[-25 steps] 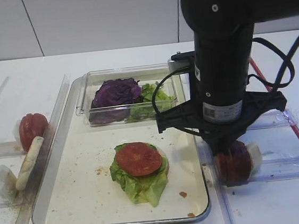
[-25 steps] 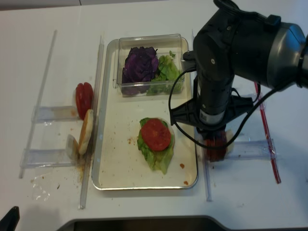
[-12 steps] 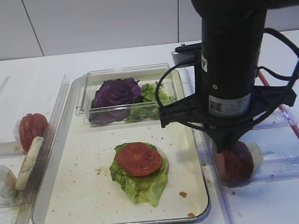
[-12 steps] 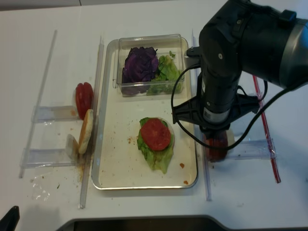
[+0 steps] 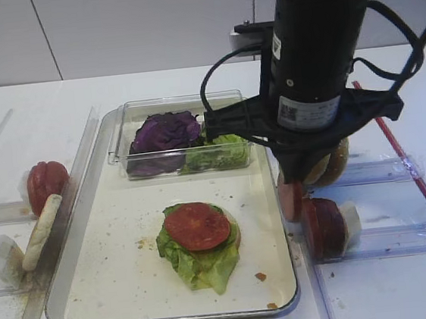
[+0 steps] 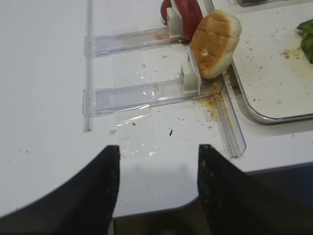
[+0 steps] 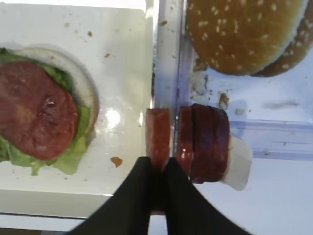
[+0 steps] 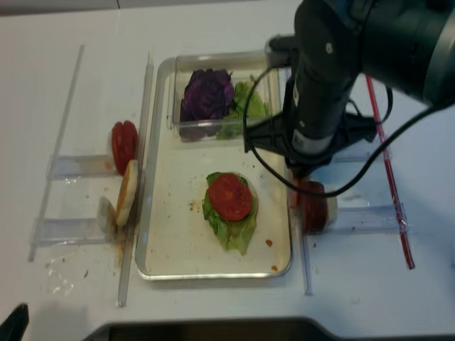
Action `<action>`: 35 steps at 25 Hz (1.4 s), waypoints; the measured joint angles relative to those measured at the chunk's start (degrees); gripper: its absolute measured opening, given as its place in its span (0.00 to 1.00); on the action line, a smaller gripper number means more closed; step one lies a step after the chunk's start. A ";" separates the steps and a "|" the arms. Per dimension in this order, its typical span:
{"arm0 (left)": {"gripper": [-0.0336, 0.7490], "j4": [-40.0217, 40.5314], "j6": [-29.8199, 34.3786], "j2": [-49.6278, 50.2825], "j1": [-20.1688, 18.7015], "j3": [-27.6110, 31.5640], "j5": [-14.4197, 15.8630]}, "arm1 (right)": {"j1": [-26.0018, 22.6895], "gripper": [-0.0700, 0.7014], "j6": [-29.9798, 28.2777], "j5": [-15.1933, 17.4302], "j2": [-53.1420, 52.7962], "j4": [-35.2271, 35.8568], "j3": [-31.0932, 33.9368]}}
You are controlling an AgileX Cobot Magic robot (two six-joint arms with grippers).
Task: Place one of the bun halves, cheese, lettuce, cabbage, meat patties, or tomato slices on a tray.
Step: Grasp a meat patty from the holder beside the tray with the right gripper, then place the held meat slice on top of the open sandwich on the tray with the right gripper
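Meat patty (image 7: pixel 158 131) stands on edge, faces sideways, pinched by right gripper (image 7: pixel 156 169) beside tray (image 7: pixel 128 58).

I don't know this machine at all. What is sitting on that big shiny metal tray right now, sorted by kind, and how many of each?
On the shiny metal tray:
clear plastic box: 1
dark purple cabbage clump: 1
ruffled green lettuce piles: 2, one in the box, one under the slice
thin round red tomato slice: 1
pale round bun base: 1
Total: 6
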 joint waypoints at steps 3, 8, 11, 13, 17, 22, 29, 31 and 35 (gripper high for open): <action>0.49 0.00 0.00 0.00 0.00 0.00 0.00 | 0.00 0.21 -0.89 0.00 -0.09 0.78 -1.41; 0.49 0.00 0.00 0.00 0.00 0.00 0.00 | 0.00 0.21 -2.28 0.11 -1.14 2.78 -1.62; 0.49 0.00 0.00 0.00 0.00 0.00 0.00 | 0.00 0.21 -3.38 0.32 -2.53 4.38 -1.65; 0.49 0.00 0.00 0.00 0.00 0.00 0.00 | 0.00 0.21 -3.88 0.43 -3.17 5.18 -1.65; 0.49 0.00 0.00 0.00 0.00 0.00 0.00 | 0.00 0.21 -5.42 0.50 -3.45 7.83 -1.65; 0.49 0.00 -0.10 0.00 0.00 0.00 0.00 | 0.00 0.21 -7.05 0.64 -3.53 11.86 -1.65; 0.49 0.00 -0.10 0.00 0.00 0.00 0.00 | 0.00 0.21 -7.63 -0.57 -3.53 14.80 -1.65; 0.49 0.00 -0.10 0.00 0.00 0.00 0.00 | 0.00 0.21 -8.25 -1.28 -3.53 16.16 -1.65; 0.49 0.00 -0.10 0.00 0.00 0.00 0.00 | 0.00 0.21 -9.65 -3.04 -3.53 18.64 -1.65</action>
